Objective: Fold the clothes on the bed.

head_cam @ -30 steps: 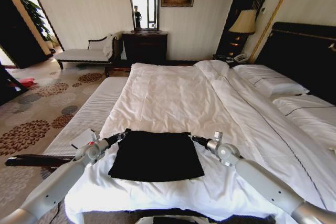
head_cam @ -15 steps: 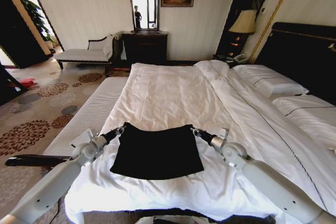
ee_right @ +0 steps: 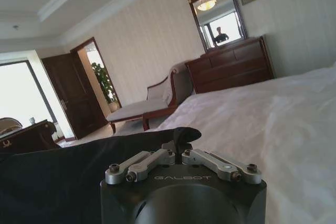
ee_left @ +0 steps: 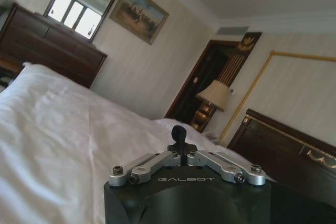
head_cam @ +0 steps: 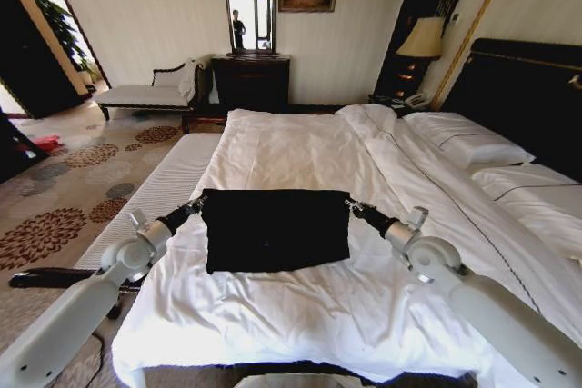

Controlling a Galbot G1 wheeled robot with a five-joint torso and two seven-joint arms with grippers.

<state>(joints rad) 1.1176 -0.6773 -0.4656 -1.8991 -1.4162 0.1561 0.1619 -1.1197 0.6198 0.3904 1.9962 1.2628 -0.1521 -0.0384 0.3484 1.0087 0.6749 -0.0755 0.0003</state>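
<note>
**Black shirt held up above the bed**

The shirt [head_cam: 275, 229] hangs above the white bed [head_cam: 300, 156], near the foot end and close to the middle. It is folded into a dark block with no letters showing. Its long side runs across the bed, from the robot's left to its right. The short side hangs down toward the bed.

The left gripper [head_cam: 194, 206] is at the far left corner of the shirt. The right gripper [head_cam: 353, 207] is at the far right corner. Both arms reach in from the near side — one on each side of the shirt.

In the right wrist view, the right gripper [ee_right: 177, 141] is closed on the shirt [ee_right: 68, 177]. Black cloth sits pinched at the tip and spreads out beside it, over the white bed [ee_right: 273, 114].

In the left wrist view, the left gripper [ee_left: 178, 136] has its fingers pressed together, with no gap. I cannot tell if there is cloth between them. White bed [ee_left: 58, 129] lies past it, and the dark headboard [ee_left: 283, 145] stands behind.

In the head view, the far edge of the shirt looks straight between the two grippers. The near edge hangs above the bed, a little wavy.
</note>
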